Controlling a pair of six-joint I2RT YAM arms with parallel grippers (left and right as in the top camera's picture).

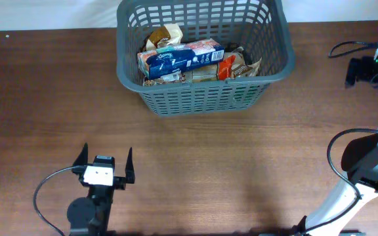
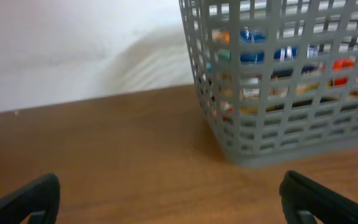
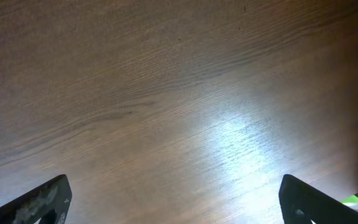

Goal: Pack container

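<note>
1. my left claw (image 1: 107,156), spread wide and empty, sits well back from the container (image 1: 205,84).
2. my right claw (image 3: 173,193) gapes over bare desk (image 3: 179,93).
3. the container stands far-centre, packets (image 1: 176,60) inside: packing looks done, so i hold nothing.

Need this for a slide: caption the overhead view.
Grey basket holding snack packets on a wooden table, left gripper open and empty in front.

Basket (image 1: 202,92) at the far middle of the counter (image 1: 44,98), arms at the near and right edges.
The basket stands on the counter by its far edge, a box (image 1: 179,59) lying across packets (image 1: 238,65) inside it. The left arm (image 1: 90,210) sits near-left, well before the basket; the right arm (image 1: 373,164) runs along the right edge.
</note>
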